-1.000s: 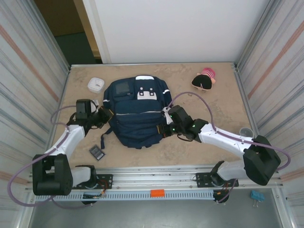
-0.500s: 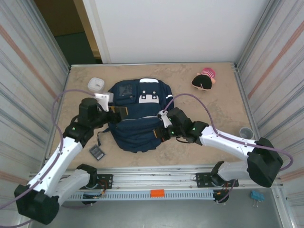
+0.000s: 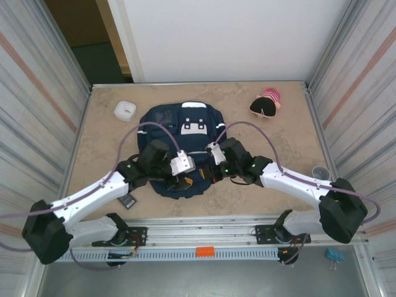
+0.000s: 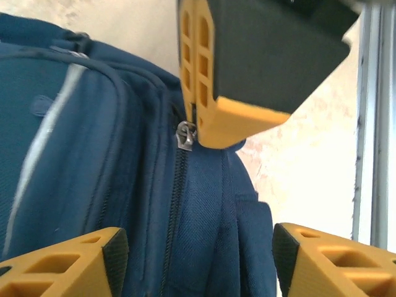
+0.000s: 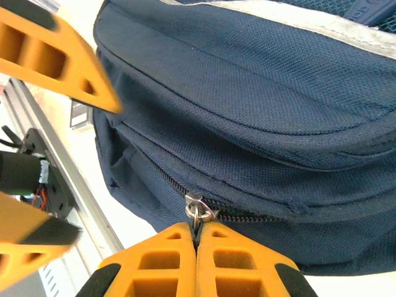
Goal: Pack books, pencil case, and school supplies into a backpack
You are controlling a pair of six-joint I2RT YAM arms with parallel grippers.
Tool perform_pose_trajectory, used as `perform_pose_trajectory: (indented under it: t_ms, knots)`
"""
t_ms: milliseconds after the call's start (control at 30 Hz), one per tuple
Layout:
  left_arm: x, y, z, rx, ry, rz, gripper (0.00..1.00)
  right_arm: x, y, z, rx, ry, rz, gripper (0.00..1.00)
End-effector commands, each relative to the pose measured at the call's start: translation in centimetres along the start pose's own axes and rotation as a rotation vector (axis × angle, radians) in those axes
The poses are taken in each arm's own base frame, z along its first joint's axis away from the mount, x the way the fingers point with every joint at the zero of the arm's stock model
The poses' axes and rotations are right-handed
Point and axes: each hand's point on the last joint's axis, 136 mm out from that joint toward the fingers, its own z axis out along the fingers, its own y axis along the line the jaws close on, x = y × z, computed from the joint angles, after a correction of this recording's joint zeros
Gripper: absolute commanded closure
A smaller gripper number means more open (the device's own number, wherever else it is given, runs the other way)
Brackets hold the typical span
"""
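The backpack point(image 3: 193, 141) lay flat in the middle of the counter point(image 3: 291, 130), with its grey square pocket and white patches toward the far wall. A zipper ran along its near part. There the zipper pull point(image 5: 195, 207) was pinched between the fingers of the right end effector point(image 5: 197, 230), which were pressed together on it. The left end effector point(image 4: 198, 263) was just beside it, over the same near part of the bag. Its jaws stood wide, one finger point(image 4: 68, 266) on each side of the zipper line, and they held nothing.

From above we saw both arms reach in from the near edge and meet over the near half of the backpack, with purple cables arching above it.

A small flat black rectangle point(image 3: 127, 200) lay on the counter left of the bag, partly under the left arm. A white square box point(image 3: 125, 110) sat near the far left corner, apart from the bag. A pink and black soft toy point(image 3: 266, 103) sat at the far right. A small grey round thing point(image 3: 319, 171) stood at the right edge; we could not tell what it was.

The counter was beige and mottled like stone. Ribbed metal walls closed it on the left point(image 3: 37, 93) and on the right point(image 3: 359, 80). Behind it stood a white panel point(image 3: 223, 37), with a dark opening point(image 3: 93, 55) at the far left. A metal rail point(image 3: 204, 230) ran along the near edge and carried a small orange tag point(image 3: 205, 252).
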Motion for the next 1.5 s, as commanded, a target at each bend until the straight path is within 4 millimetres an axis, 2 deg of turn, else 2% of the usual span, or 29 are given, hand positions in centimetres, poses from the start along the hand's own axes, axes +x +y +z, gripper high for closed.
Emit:
perform_pose_trajectory:
  t_ms: [0, 100, 167, 200, 300, 400, 667, 733, 900, 1067, 1233, 1367, 1400, 1467]
  knots:
    - [0.0, 2.0, 0.7, -0.087, 0.050, 0.107, 0.41, -0.5, 1.0, 0.2, -0.056, -0.009, -0.039, 1.00]
    - [0.3, 3.0, 1.4, -0.125, 0.087, 0.106, 0.50, -0.2, 0.8, 0.4, -0.049, -0.005, -0.041, 1.00]
    - [0.6, 3.6, 1.6, -0.155, 0.112, 0.104, 0.61, 0.0, 0.5, 0.3, -0.034, -0.002, -0.035, 1.00]
    - [0.8, 3.9, 1.5, -0.170, 0.125, 0.105, 0.70, 0.1, 0.1, 0.3, -0.016, -0.003, -0.030, 1.00]
    - [0.9, 4.1, 0.8, -0.194, 0.137, 0.102, 0.90, 0.1, -1.9, -0.2, 0.086, -0.009, 0.005, 1.00]
    - [0.6, 3.4, -0.3, -0.181, 0.108, 0.116, 1.00, -0.2, -4.6, -1.1, 0.179, -0.043, 0.051, 1.00]
    - [1.0, 1.6, -2.5, -0.133, 0.109, 0.126, 1.00, -3.1, -11.0, -2.9, 0.319, -0.133, 0.147, 1.00]
    - [1.2, 0.8, -2.6, -0.093, 0.109, 0.140, 1.00, -4.0, -12.5, -2.8, 0.337, -0.159, 0.172, 1.00]
    - [0.3, -1.2, -3.2, -0.008, 0.038, 0.176, 1.00, -6.8, -16.0, -2.3, 0.376, -0.210, 0.243, 1.00]
    - [-0.2, -2.4, -3.8, 0.034, -0.012, 0.207, 1.00, -9.0, -19.5, -1.2, 0.358, -0.233, 0.324, 1.00]
    - [0.9, -2.7, -4.1, 0.037, 0.021, 0.208, 1.00, -10.5, -20.0, -0.6, 0.305, -0.237, 0.332, 1.00]
    - [1.0, -2.9, -4.4, 0.032, 0.018, 0.188, 1.00, -10.9, -18.1, -0.8, 0.217, -0.247, 0.293, 1.00]
    - [1.0, -2.8, -4.4, 0.029, 0.015, 0.175, 0.95, -11.0, -17.4, -0.9, 0.183, -0.248, 0.283, 0.94]
    - [0.2, -2.5, -4.9, 0.013, -0.001, 0.129, 0.69, -11.0, -15.6, -1.9, 0.131, -0.256, 0.248, 0.68]
